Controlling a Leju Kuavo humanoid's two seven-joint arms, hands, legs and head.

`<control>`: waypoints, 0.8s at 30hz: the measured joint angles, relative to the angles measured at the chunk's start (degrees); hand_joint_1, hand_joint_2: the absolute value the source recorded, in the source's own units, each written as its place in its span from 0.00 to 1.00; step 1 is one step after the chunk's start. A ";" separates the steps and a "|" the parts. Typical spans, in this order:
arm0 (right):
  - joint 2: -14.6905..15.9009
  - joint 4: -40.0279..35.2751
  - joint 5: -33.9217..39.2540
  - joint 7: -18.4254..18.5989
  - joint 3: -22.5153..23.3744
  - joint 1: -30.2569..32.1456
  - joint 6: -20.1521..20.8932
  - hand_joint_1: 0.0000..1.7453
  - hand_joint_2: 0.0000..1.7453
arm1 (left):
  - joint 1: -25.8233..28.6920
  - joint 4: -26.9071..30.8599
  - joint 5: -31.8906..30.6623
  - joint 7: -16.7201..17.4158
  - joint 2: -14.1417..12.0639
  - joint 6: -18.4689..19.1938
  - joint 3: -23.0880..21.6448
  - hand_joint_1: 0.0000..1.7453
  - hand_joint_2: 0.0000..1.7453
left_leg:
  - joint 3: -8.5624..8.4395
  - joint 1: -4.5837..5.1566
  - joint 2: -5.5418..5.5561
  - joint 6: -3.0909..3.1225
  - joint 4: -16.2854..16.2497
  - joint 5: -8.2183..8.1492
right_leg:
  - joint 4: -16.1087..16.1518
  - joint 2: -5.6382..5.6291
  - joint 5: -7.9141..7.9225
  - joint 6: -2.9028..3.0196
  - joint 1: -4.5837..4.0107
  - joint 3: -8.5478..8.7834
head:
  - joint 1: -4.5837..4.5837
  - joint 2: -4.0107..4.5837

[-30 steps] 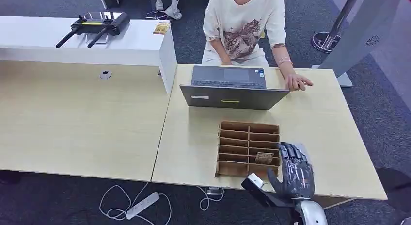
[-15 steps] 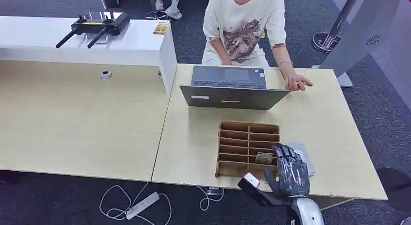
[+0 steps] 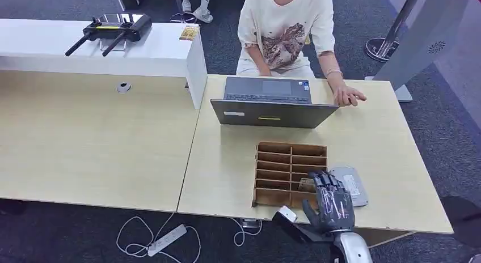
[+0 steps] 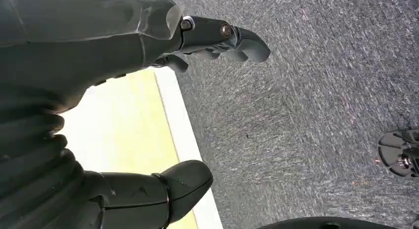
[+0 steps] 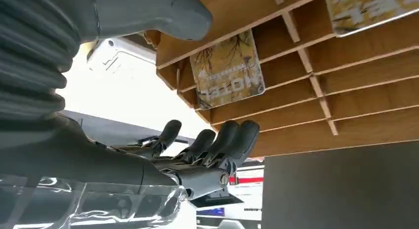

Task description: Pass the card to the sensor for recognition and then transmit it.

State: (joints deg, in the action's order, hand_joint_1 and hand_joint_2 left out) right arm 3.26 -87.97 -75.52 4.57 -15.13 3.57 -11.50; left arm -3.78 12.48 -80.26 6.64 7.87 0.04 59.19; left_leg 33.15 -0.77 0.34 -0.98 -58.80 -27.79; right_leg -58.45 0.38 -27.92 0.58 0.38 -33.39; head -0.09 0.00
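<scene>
While I am watching through the head view, the long wooden table [image 3: 102,144] is filling most of the scene, with a white counter [image 3: 85,50] lying along its far left side and a person [image 3: 283,30] sitting at the far edge, one hand resting on the tabletop beside an open laptop [image 3: 266,101]. Near the front edge, a wooden divided box [image 3: 283,161] is sitting just behind my right hand [image 3: 329,202], and a flat grey sensor [image 3: 350,185] is lying just beside the box on its right. My right hand is hovering at the box's near right corner with its fingers [image 5: 232,140] spread apart and holding nothing. The card [image 5: 227,71] is resting in one of the box's compartments, and in the right wrist view it is lying between the thumb and the fingers without touching either, as far as I can tell. My left hand [image 4: 99,91] is hanging over the grey carpet by the table's edge, fingers apart and gripping nothing. A second card [image 5: 370,7] is sitting in another compartment.
</scene>
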 joint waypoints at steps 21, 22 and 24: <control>-0.37 0.55 -1.53 0.17 -1.55 -0.21 0.02 0.35 1.00 | -0.01 0.00 -0.46 0.15 0.00 0.17 -0.11 0.00 1.00 | 0.00 0.00 0.00 0.00 0.00 0.00 | 0.00 0.00 0.00 0.00 0.00 0.00 | 0.00 0.00; -0.37 0.59 -1.53 0.17 -1.55 -0.22 0.02 0.34 1.00 | -0.01 0.00 -0.46 0.15 0.00 0.17 -0.11 0.00 1.00 | 0.00 0.00 0.00 0.00 0.00 0.00 | 0.00 0.00 0.00 0.00 0.00 0.00 | 0.00 0.00; -0.37 0.74 -1.55 0.17 -1.60 -0.24 0.02 0.34 1.00 | -0.01 0.00 -0.46 0.17 -0.02 0.17 -0.11 0.00 1.00 | 0.00 0.00 0.00 0.00 0.00 0.00 | 0.00 0.00 0.00 0.00 0.00 0.00 | 0.00 0.00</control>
State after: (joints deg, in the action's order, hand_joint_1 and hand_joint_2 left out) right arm 2.89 -87.23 -77.07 4.74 -16.72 3.33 -11.47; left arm -3.79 12.48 -80.72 6.82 7.85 0.22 59.08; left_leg 33.15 -0.77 0.34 -0.98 -58.80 -27.79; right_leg -58.45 0.38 -27.92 0.58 0.38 -33.39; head -0.09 0.00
